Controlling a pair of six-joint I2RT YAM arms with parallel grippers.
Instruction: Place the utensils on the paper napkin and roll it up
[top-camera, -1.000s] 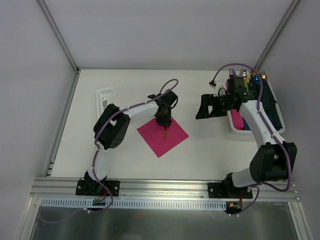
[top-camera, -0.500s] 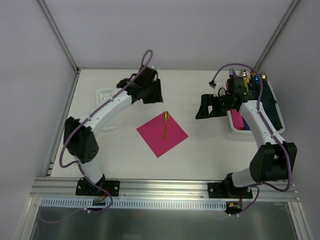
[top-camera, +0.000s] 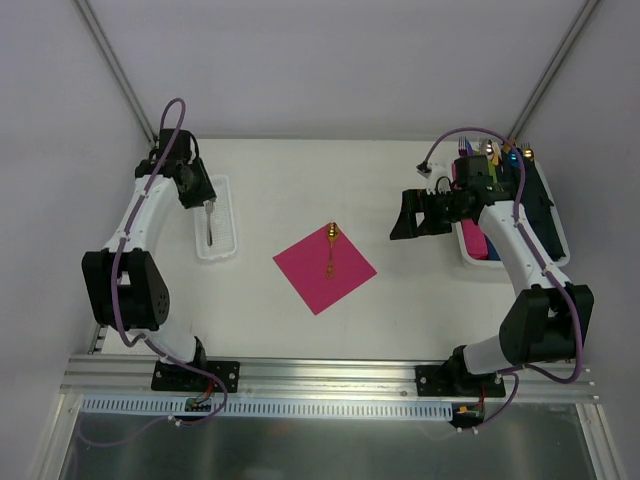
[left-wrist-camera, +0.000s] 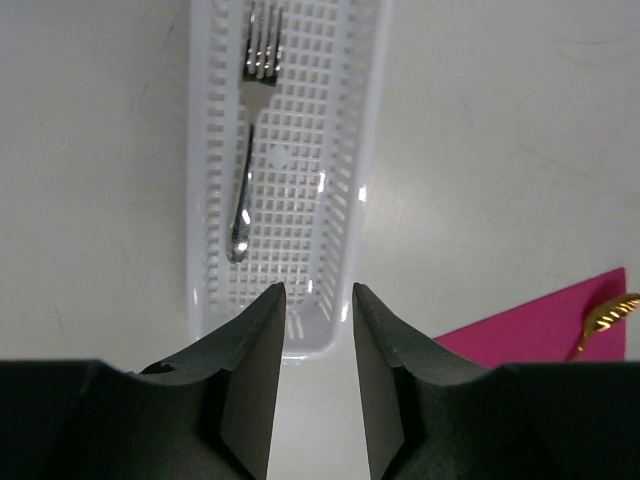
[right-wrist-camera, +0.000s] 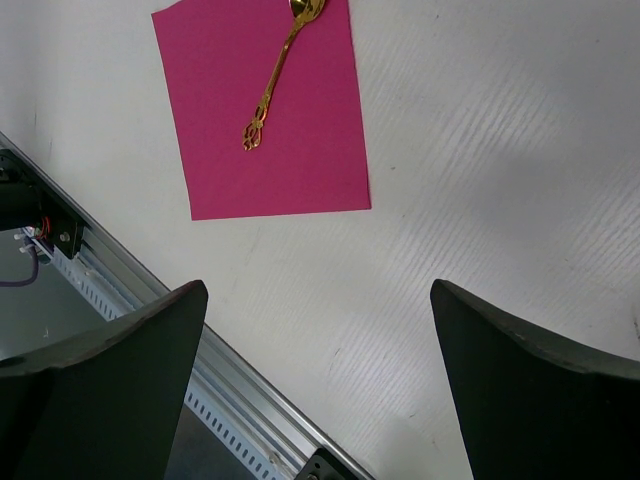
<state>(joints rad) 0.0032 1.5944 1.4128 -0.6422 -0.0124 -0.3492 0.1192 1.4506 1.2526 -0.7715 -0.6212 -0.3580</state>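
Note:
The magenta paper napkin (top-camera: 325, 275) lies flat mid-table like a diamond. One gold spoon (top-camera: 330, 250) rests on it, bowl at the far corner; the right wrist view shows the same napkin (right-wrist-camera: 310, 150) and spoon (right-wrist-camera: 275, 75). My left gripper (top-camera: 206, 200) hovers at the far left over a white slotted basket (top-camera: 226, 245), jaws a narrow gap apart with nothing between them (left-wrist-camera: 318, 290). A shiny fork (left-wrist-camera: 250, 150) that looks silvery lies in the basket (left-wrist-camera: 200, 200). My right gripper (top-camera: 403, 217) hangs wide open and empty right of the napkin (right-wrist-camera: 318, 287).
A white bin (top-camera: 555, 240) at the right edge holds upright coloured utensils and pink napkins, behind the right arm. An aluminium rail (top-camera: 330, 375) runs along the table's near edge, also seen in the right wrist view (right-wrist-camera: 120, 290). Walls close in at the back and the sides.
The left arm let go of the gold spoon on the napkin, then swung up and far left to above the white basket. The right arm has not moved.

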